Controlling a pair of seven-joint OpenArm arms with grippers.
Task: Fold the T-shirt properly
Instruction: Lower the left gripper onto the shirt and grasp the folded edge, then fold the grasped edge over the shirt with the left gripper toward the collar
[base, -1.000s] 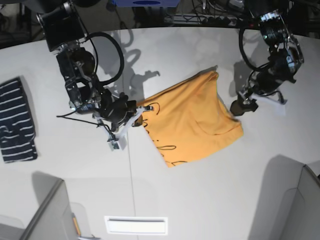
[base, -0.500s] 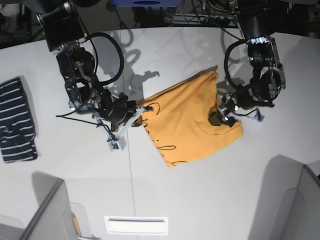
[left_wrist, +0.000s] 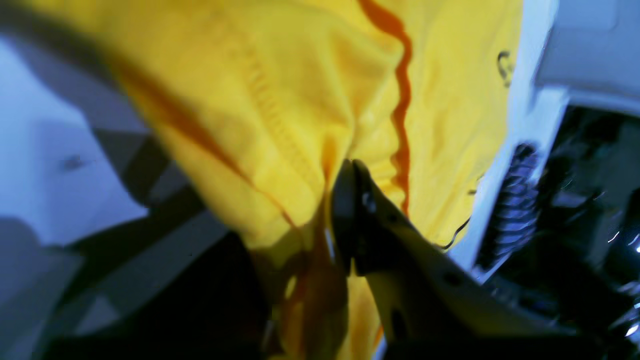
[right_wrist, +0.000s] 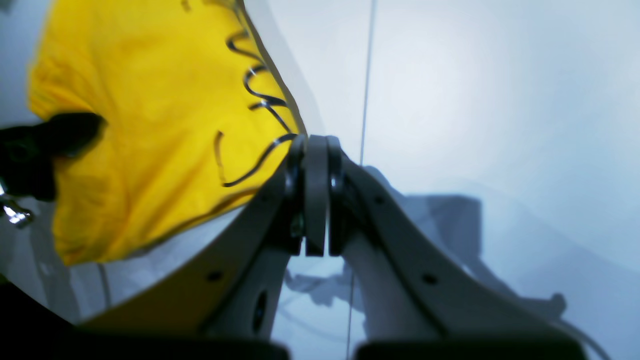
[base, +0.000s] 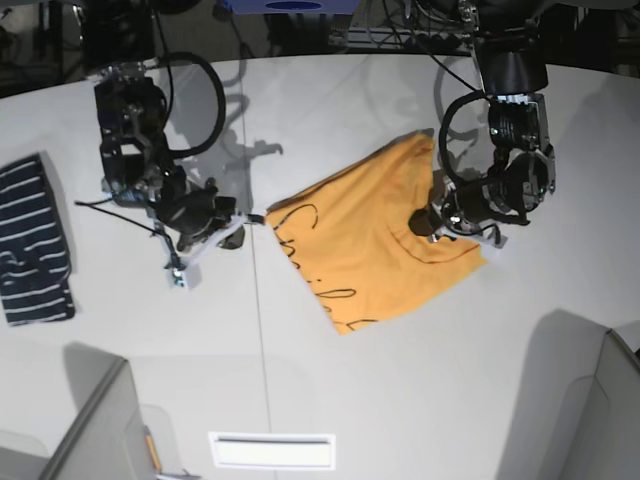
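Observation:
The orange-yellow T-shirt (base: 365, 235) lies crumpled on the white table, its black cursive lettering (base: 320, 275) along the left edge. My right gripper (base: 245, 216) is at the shirt's left corner. In the right wrist view the right gripper (right_wrist: 315, 145) is shut and empty, with the shirt's (right_wrist: 150, 145) lettered corner just beside its tips. My left gripper (base: 430, 225) is over the shirt's right part. In the left wrist view the left gripper (left_wrist: 330, 200) has bunched cloth (left_wrist: 280, 125) caught between its fingers.
A navy white-striped garment (base: 35, 245) lies at the table's far left. Grey panels stand at the lower left (base: 100, 430) and lower right (base: 590, 410). A seam (base: 258, 330) runs down the table. A white slot (base: 272, 450) is at the front edge.
My left gripper moved from beside the shirt's right edge onto the shirt and closed on cloth. My right gripper moved left from the corner.

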